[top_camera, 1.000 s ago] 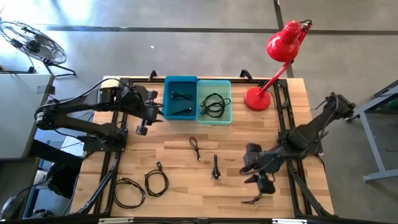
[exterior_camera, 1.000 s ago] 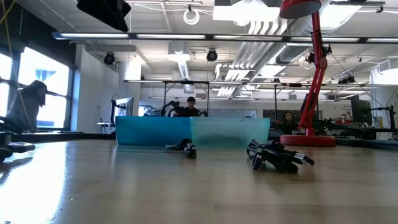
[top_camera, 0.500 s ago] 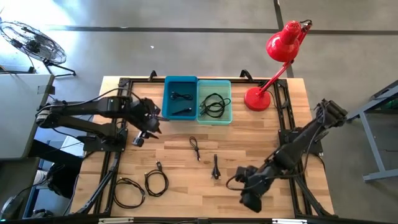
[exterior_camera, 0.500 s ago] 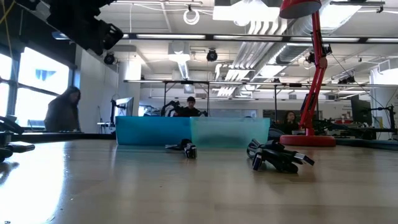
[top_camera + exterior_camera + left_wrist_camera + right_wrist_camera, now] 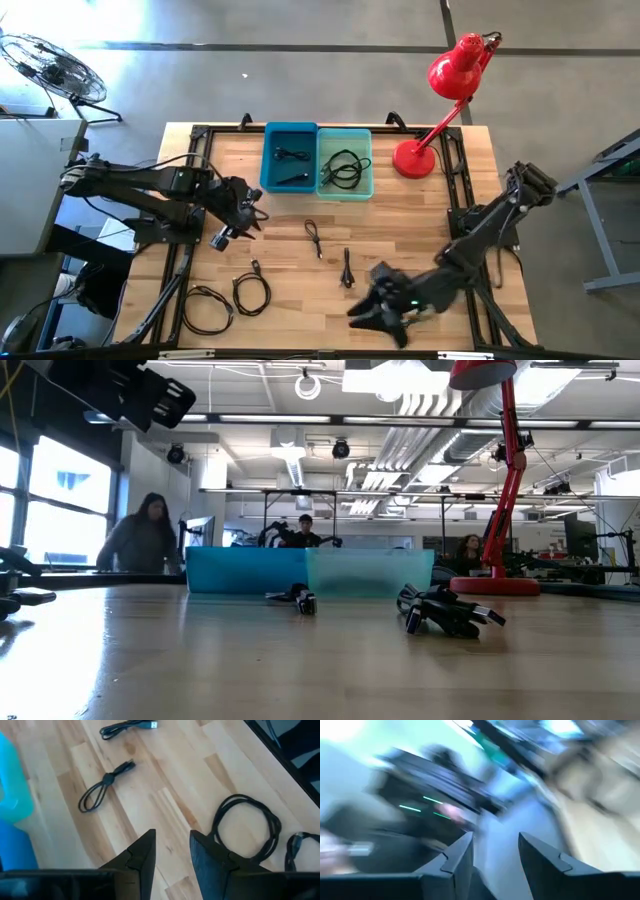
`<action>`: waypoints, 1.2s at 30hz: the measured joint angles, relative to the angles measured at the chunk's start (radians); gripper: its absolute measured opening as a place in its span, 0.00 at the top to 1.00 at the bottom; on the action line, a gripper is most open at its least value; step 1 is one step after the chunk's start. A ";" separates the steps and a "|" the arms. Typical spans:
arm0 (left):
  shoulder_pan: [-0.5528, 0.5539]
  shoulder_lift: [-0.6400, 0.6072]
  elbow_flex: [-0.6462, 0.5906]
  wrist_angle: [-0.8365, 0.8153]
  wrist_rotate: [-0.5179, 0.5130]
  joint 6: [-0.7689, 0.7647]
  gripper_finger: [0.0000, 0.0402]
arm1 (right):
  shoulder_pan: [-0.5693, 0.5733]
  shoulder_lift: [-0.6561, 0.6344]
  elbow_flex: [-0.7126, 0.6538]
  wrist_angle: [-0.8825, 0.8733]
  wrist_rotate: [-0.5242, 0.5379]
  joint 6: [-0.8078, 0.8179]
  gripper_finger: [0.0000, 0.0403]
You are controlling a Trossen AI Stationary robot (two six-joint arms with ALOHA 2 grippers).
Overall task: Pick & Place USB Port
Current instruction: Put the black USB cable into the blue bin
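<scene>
we look down on a wooden worktop (image 5: 420,210) with two bins at its far middle: a blue bin (image 5: 289,157) holding a couple of small dark cables, and just beside it, touching, a teal bin (image 5: 346,163) with a coiled black cable inside.

several usb cables lie loose on the boards. a short one bundled into a loop (image 5: 313,237) sits near the centre in front of the bins, and another short cable (image 5: 346,268) lies a little nearer the front edge. towards the front left we see two coiled cables.

the left gripper (image 5: 228,230) hangs over the left part of the worktop, left of the bundled cable and apart from it. in its wrist view the jaws stand a little apart with bare wood showing through the gap, so nothing is held; the bundled cable (image 5: 105,785) and a round coil (image 5: 247,827) lie ahead of them.

the right gripper (image 5: 370,312) is high over the front right of the worktop, just right of the short cable near the edge. its wrist view is smeared (we only make out two dark fingers (image 5: 456,857) with a gap), and we cannot tell whether the jaws hold anything.

a red desk lamp (image 5: 445,95) stands at the far right corner.
</scene>
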 joint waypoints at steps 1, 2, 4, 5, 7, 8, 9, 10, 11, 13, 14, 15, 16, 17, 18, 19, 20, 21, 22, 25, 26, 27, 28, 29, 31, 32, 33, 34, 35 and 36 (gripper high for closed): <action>-0.005 0.000 0.000 -0.002 0.000 -0.011 0.71 | 0.001 -0.013 0.004 0.074 -0.001 -0.058 0.64; -0.009 0.000 0.000 -0.002 0.000 -0.021 0.71 | 0.002 -0.028 0.016 0.123 -0.008 -0.114 0.65; -0.011 0.000 0.000 -0.003 0.000 -0.041 0.71 | 0.008 -0.052 0.059 0.172 -0.017 -0.218 0.66; -0.011 0.000 0.000 -0.004 0.001 -0.048 0.71 | 0.017 -0.062 0.092 0.173 -0.012 -0.274 0.66; -0.011 0.000 0.000 -0.006 0.001 -0.067 0.71 | 0.039 -0.069 0.173 0.160 -0.001 -0.388 0.67; -0.011 0.000 0.000 -0.008 0.001 -0.071 0.71 | 0.052 -0.067 0.223 0.152 0.000 -0.448 0.68; -0.011 0.000 0.000 -0.010 0.001 -0.073 0.71 | 0.067 -0.062 0.274 0.126 0.000 -0.507 0.68; -0.011 0.000 0.000 -0.012 0.001 -0.074 0.71 | 0.081 -0.052 0.330 0.094 0.012 -0.565 0.68; -0.011 0.000 0.000 -0.012 0.001 -0.074 0.71 | 0.097 -0.039 0.389 0.054 0.028 -0.616 0.69; -0.011 0.000 0.000 -0.013 0.002 -0.082 0.71 | 0.123 -0.005 0.511 -0.061 0.082 -0.704 0.69; -0.011 0.000 0.000 -0.013 0.002 -0.089 0.71 | 0.134 0.017 0.574 -0.118 0.112 -0.735 0.70; -0.011 0.000 0.000 -0.013 0.003 -0.093 0.71 | 0.142 0.040 0.638 -0.175 0.146 -0.762 0.70; -0.011 0.000 0.000 -0.013 0.003 -0.095 0.71 | 0.149 0.064 0.700 -0.232 0.182 -0.787 0.70; -0.011 0.000 0.000 -0.013 0.002 -0.095 0.71 | 0.156 0.090 0.764 -0.286 0.209 -0.808 0.70; -0.011 0.000 0.000 -0.013 0.002 -0.095 0.71 | 0.163 0.116 0.830 -0.346 0.236 -0.825 0.70; -0.011 0.000 0.000 -0.013 0.003 -0.095 0.71 | 0.170 0.142 0.892 -0.402 0.264 -0.839 0.70; -0.011 0.000 0.000 -0.013 0.003 -0.095 0.71 | 0.177 0.170 0.956 -0.462 0.295 -0.843 0.70; -0.011 0.000 0.000 -0.013 0.002 -0.095 0.71 | 0.183 0.199 1.019 -0.524 0.329 -0.844 0.70; -0.011 0.000 0.000 -0.013 0.002 -0.095 0.71 | 0.190 0.226 1.077 -0.591 0.366 -0.841 0.70; -0.011 0.000 0.000 -0.013 0.002 -0.095 0.71 | 0.204 0.220 1.021 -0.582 0.449 -0.860 0.70; -0.011 0.000 0.000 -0.013 0.002 -0.095 0.71 | 0.207 0.213 0.998 -0.590 0.463 -0.849 0.70; -0.011 0.000 0.000 -0.013 0.002 -0.095 0.71 | 0.209 0.209 0.984 -0.600 0.480 -0.833 0.70; -0.011 0.000 0.000 -0.013 0.001 -0.095 0.71 | 0.211 0.206 0.977 -0.615 0.507 -0.815 0.70; -0.011 0.000 0.000 -0.013 0.001 -0.095 0.71 | 0.213 0.204 0.971 -0.635 0.530 -0.795 0.70; -0.011 0.000 0.000 -0.013 0.000 -0.095 0.71 | 0.212 0.205 0.971 -0.702 0.560 -0.742 0.70; -0.011 0.000 0.000 -0.013 0.000 -0.095 0.71 | 0.212 0.209 0.971 -0.735 0.573 -0.713 0.70; -0.011 0.000 0.000 -0.013 0.000 -0.095 0.71 | 0.212 0.215 0.971 -0.773 0.579 -0.681 0.70; -0.011 0.000 0.000 -0.012 0.000 -0.095 0.71 | 0.212 0.221 0.971 -0.811 0.580 -0.648 0.70; -0.011 0.000 0.000 -0.012 0.000 -0.096 0.71 | 0.210 0.228 0.970 -0.850 0.580 -0.613 0.70; -0.011 0.000 0.000 -0.013 0.000 -0.096 0.71 | 0.209 0.234 0.970 -0.891 0.583 -0.572 0.70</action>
